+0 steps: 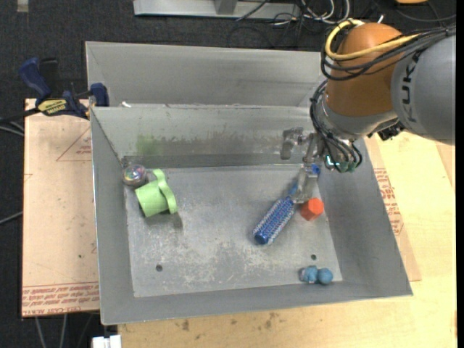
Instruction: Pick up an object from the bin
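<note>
The claw (309,176) hangs on the right side of the bin (217,285), just over the far end of a blue brush (274,222). It is too hard to see if the claw is squeezing or loose. An orange block (312,209) sits just right of the brush. A green thing (154,198) lies at the left, and blue bits (316,275) lie near and right.

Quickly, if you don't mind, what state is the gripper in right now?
Gripper: open or closed cannot be told; it is at the upper end of the blue brush, beside the small orange piece.
</note>
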`<state>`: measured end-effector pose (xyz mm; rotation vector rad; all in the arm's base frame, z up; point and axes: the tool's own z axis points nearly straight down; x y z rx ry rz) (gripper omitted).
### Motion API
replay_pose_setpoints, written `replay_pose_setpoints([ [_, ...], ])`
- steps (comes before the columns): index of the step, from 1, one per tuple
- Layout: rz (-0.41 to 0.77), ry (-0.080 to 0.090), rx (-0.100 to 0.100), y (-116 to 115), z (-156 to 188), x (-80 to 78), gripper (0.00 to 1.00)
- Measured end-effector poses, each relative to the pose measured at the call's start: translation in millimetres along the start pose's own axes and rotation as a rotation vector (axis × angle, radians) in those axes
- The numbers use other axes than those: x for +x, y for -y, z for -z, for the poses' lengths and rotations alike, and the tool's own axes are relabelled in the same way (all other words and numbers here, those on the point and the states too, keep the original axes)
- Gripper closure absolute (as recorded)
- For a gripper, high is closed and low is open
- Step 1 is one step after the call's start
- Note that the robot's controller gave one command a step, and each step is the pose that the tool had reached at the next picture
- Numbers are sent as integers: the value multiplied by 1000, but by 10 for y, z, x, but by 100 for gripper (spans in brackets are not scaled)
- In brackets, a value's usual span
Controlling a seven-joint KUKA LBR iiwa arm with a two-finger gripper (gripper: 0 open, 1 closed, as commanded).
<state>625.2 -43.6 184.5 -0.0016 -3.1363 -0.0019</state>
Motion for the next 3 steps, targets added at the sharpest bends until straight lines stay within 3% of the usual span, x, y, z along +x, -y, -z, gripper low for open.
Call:
replay_pose_setpoints([
  [1,-112,-2,-1,184,-1095,439,0],
  [2,-109,6,-1,174,-1050,409,100],
  [3,-103,17,0,109,235,-45,100],
])
